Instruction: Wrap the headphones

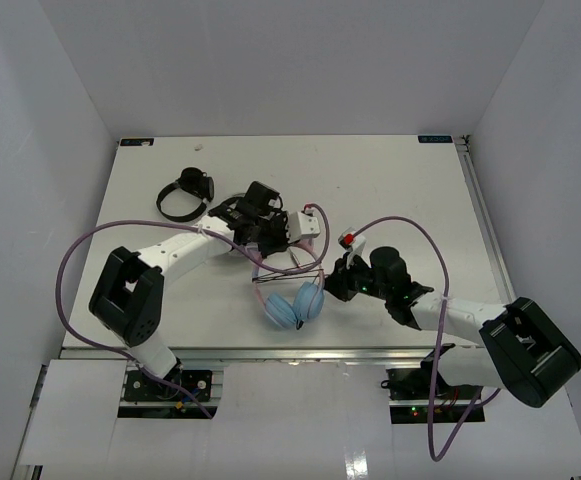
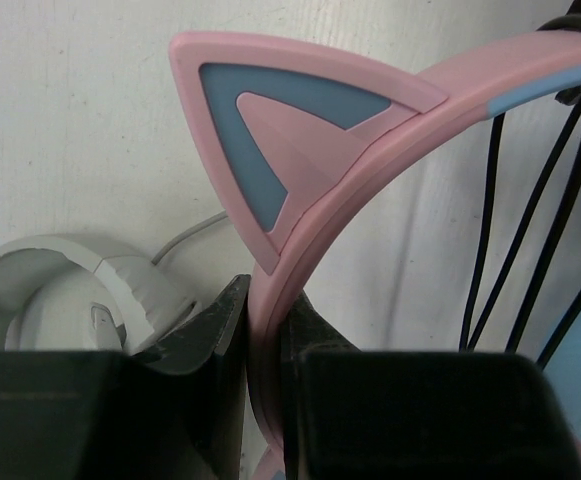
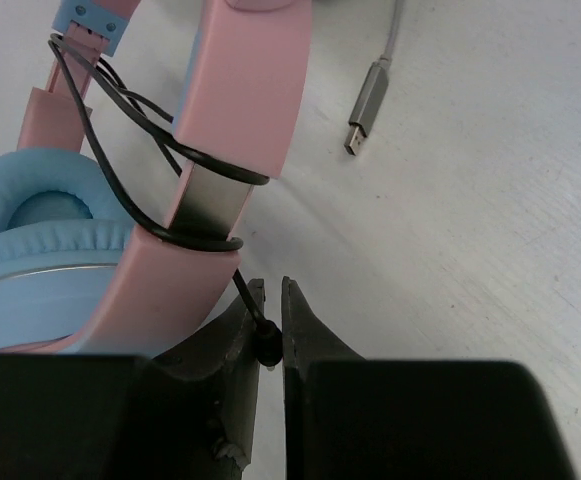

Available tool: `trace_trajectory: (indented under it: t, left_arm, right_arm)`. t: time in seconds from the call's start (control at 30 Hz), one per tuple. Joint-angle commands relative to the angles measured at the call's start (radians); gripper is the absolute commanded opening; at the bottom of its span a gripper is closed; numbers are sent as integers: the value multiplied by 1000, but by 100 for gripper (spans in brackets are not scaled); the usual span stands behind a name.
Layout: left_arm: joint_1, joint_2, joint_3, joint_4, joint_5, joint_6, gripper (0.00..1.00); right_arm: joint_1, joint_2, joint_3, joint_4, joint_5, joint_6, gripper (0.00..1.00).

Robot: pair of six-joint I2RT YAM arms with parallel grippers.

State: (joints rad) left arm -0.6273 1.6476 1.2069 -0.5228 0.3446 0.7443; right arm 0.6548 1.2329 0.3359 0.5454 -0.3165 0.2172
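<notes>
A: Status?
B: Pink headphones mid-tabletop, toward 6 o'clock. My L jaws clamp the headband; R jaws pinch the cable end.
A: Advice?
B: I'd hold it taut, loop snug, no yanking.

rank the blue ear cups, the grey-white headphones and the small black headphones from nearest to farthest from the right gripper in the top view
1. blue ear cups, just left of the right gripper
2. grey-white headphones, farther back, mid-table
3. small black headphones, far left, toward the back
</notes>
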Motion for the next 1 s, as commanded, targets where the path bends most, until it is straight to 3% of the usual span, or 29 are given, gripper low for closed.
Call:
trace_trajectory:
  t: [0.0, 0.33, 0.63, 0.97]
  left_arm:
    - [4, 5, 41, 22, -45, 92, 0]
    - [-4, 118, 87, 13, -1, 170, 0]
    - [-27, 234, 176, -32, -75, 165, 0]
    - [-64, 295, 214, -32, -140, 160, 16]
  right_arm:
    - [-11, 26, 57, -60, 100, -41, 8]
    - [-17, 140, 115, -81, 173, -85, 8]
    - [-39, 225, 110, -30, 191, -81, 11]
    - [-68, 245, 98, -16, 210, -62, 20]
